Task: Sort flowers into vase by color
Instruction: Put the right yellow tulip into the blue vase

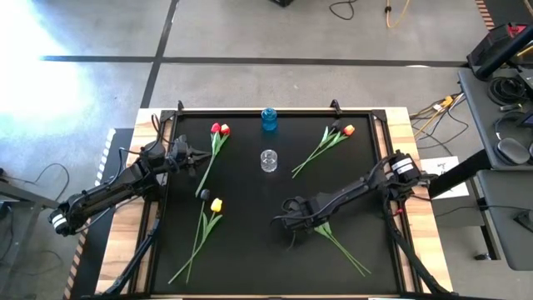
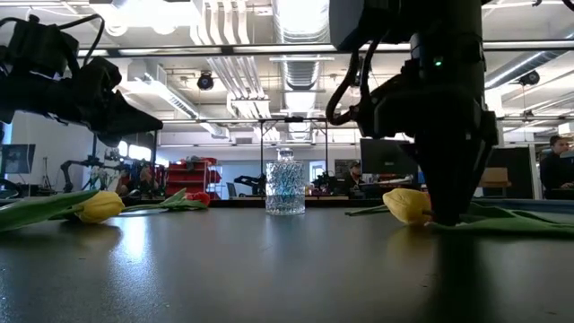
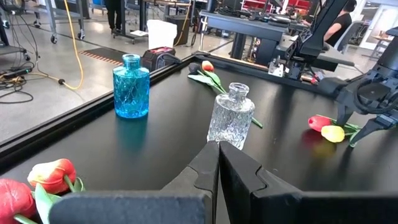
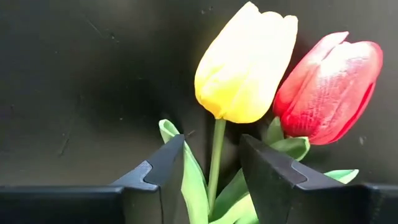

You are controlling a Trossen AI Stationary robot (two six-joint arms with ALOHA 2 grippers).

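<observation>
Two flowers lie side by side on the black table, a yellow tulip (image 4: pixel 245 68) and a red tulip (image 4: pixel 326 90). My right gripper (image 4: pixel 211 140) points down over them near the table's middle (image 1: pixel 291 223). It is open, with one finger on each side of the yellow tulip's stem (image 4: pixel 216 158). A green leaf (image 4: pixel 189 177) lies close to one finger; I cannot tell if they touch. A clear glass vase (image 1: pixel 268 160) and a blue vase (image 1: pixel 268 118) stand upright toward the far edge. My left gripper (image 3: pixel 217 149) waits shut above the table's left side (image 1: pixel 198 160).
A red and orange pair of tulips (image 1: pixel 218 130) lies far left. An orange and dark pair (image 1: pixel 343 131) lies far right. A yellow tulip (image 1: pixel 216 204) and a dark one (image 1: pixel 204 193) lie near left. Long stems (image 1: pixel 346 250) run from under my right gripper toward the near right corner.
</observation>
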